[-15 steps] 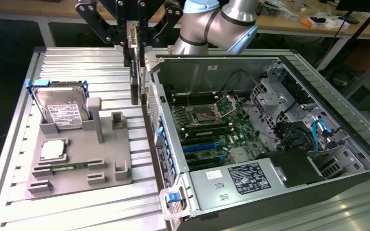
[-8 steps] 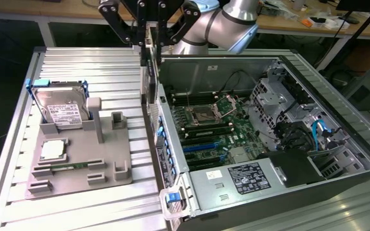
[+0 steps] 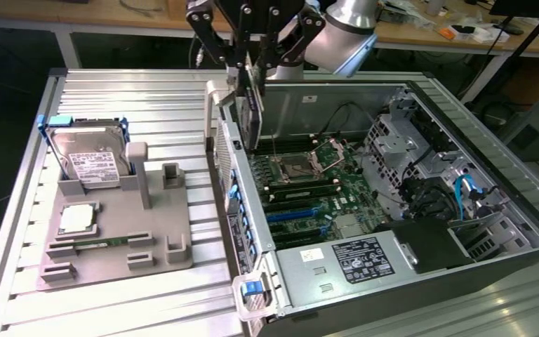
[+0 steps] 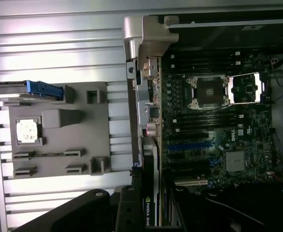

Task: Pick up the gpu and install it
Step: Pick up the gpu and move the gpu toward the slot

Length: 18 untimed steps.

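My gripper (image 3: pixel 250 69) is clamped on the gpu's (image 3: pixel 249 116) top edge, holding it edge-down over the computer case's (image 3: pixel 518 210) side wall. I judge it light, stiff, fragile; bare edges grip safest.

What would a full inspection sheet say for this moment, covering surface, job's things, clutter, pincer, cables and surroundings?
surface: slatted metal table, bearing a grey fixture tray and an open computer case.
job's things: gpu held on edge above the case's wall beside the tray, not seated in the motherboard.
clutter: hard drive, processor and memory stick in the tray.
grippers: pincer shut on the gpu.
cables: blue cable and black cables inside the case.
surroundings: wooden bench behind the table.
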Each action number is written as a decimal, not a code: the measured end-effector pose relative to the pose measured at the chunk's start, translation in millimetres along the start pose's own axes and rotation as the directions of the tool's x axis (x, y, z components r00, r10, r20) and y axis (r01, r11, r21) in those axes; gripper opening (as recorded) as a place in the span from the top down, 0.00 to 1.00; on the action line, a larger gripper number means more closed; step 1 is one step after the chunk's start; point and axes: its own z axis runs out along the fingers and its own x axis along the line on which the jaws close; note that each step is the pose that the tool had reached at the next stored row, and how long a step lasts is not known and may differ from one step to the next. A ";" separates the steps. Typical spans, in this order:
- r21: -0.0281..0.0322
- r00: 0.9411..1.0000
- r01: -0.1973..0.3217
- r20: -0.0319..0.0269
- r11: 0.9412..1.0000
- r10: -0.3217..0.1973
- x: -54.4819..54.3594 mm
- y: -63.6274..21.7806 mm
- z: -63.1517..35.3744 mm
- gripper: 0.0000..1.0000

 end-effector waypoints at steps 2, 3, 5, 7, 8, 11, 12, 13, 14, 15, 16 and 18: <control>0.000 1.000 0.000 0.000 1.000 0.000 -9.1 0.5 1.3 0.73; 0.000 1.000 0.000 0.000 1.000 0.000 -13.5 0.8 1.9 0.73; 0.000 1.000 0.000 0.000 1.000 0.000 -24.3 1.5 3.1 0.73; 0.000 1.000 0.000 0.000 1.000 0.000 -35.5 2.2 3.8 0.73; 0.000 1.000 0.000 0.000 1.000 0.000 -40.8 2.6 4.2 0.73; 0.000 1.000 0.000 0.000 1.000 0.000 -55.3 3.5 5.1 0.73; 0.000 1.000 0.000 0.000 1.000 0.000 -60.1 3.8 5.5 0.73; 0.000 1.000 0.000 0.000 1.000 0.000 -65.2 4.2 6.0 0.73; 0.000 1.000 0.000 0.000 1.000 0.000 -69.8 4.4 6.3 0.73; 0.000 1.000 0.000 0.000 1.000 0.000 -74.7 4.7 6.8 0.73; 0.000 1.000 0.000 0.000 1.000 0.000 -80.3 5.1 7.3 0.73; 0.000 1.000 0.000 0.000 1.000 0.000 -89.4 5.7 8.7 0.73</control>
